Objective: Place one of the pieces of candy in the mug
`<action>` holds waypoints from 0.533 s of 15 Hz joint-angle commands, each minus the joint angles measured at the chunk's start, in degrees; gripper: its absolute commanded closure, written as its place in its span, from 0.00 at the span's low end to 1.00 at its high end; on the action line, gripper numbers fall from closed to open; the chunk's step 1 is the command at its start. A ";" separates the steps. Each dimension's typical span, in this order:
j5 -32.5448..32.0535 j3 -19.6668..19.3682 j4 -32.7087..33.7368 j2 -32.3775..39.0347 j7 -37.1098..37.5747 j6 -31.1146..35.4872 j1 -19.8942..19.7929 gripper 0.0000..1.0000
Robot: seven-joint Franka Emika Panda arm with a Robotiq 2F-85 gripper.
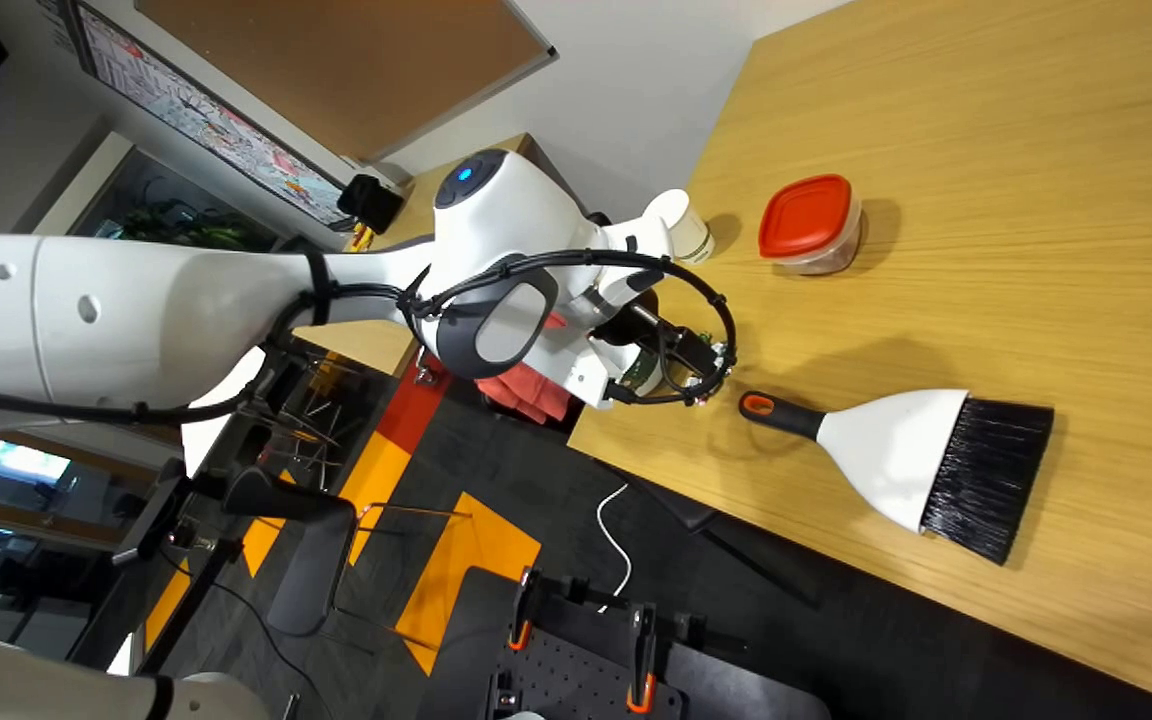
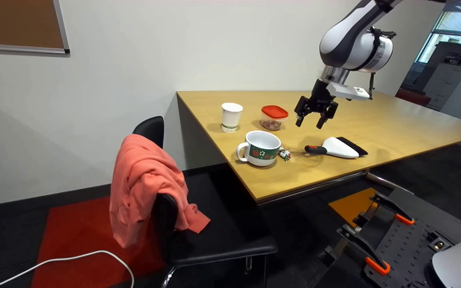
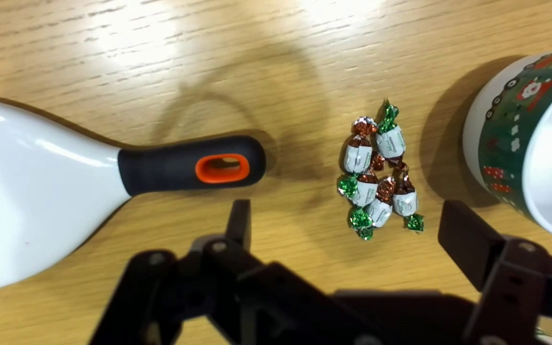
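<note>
Several wrapped candies with white, brown and green foil lie in a small cluster on the table; several pieces show clearly in the wrist view. In an exterior view they lie right beside the mug. The mug is white with a green patterned band and stands upright, handle toward the table's end. In the wrist view the mug is at the right, cut off by the edge. It is mostly hidden behind the arm in an exterior view. My gripper is open and empty, above the table; in the wrist view the candies lie between and beyond its fingertips.
A white brush with a black handle lies left of the candies in the wrist view. A white paper cup and a clear red-lidded container stand near the mug. A chair with a coral garment is beside the table's end.
</note>
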 commanded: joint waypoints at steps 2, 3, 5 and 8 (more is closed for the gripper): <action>4.86 4.04 4.17 4.17 -0.01 0.72 -2.41 0.00; 5.77 4.64 5.16 5.28 0.33 1.07 -2.55 0.00; 6.07 5.34 7.94 8.49 1.93 1.42 -2.39 0.00; 4.42 5.46 11.64 13.10 4.78 1.74 -1.88 0.00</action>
